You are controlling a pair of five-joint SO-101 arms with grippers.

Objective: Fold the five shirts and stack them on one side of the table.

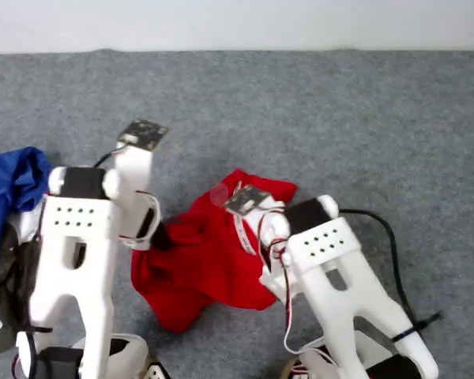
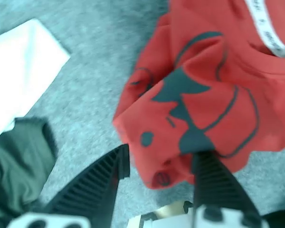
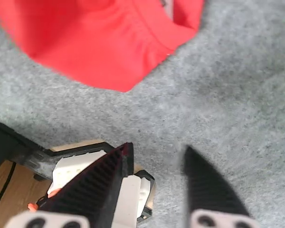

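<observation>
Red shirt [image 2: 204, 95] corner between parted fingers [image 2: 104, 180] of left gripper [image 2: 162, 159]

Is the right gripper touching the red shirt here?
Apart. The right wrist view shows bare grey table between the open right gripper and the red shirt.

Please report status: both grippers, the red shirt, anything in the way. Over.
Left gripper open, corner of crumpled red fabric shirt between its jaws. Right gripper open over grey felt table cover, beside shirt. Crumpled blue shirt lies apart from it.
</observation>
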